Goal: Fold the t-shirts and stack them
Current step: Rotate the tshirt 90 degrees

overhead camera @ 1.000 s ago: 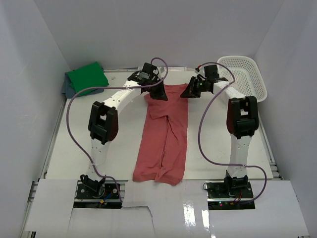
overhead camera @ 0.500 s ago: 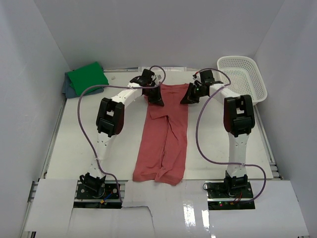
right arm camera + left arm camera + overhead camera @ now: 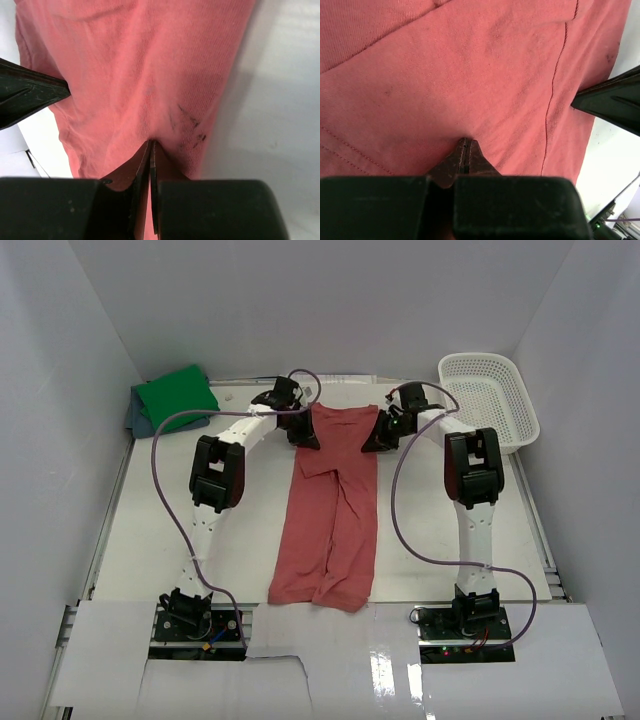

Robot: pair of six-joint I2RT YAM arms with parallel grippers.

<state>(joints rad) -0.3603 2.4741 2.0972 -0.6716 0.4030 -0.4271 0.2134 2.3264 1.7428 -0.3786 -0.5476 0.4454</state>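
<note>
The brick-red t-shirt lies as a long narrow strip down the middle of the table, sleeves folded in. My left gripper is shut on its far left corner, and my right gripper is shut on its far right corner. In the left wrist view the closed tips pinch red cloth. The right wrist view shows the same: tips closed on the red cloth. The green t-shirt lies folded at the far left, on top of the blue-grey one.
A white lattice basket stands at the far right corner. White walls close the table in on the left, right and back. The shirt's near hem reaches almost to the front edge between the arm bases.
The left jaws have closed on the cloth. Both grippers have come down toward the table, and the shirt's far edge has gone with them.
</note>
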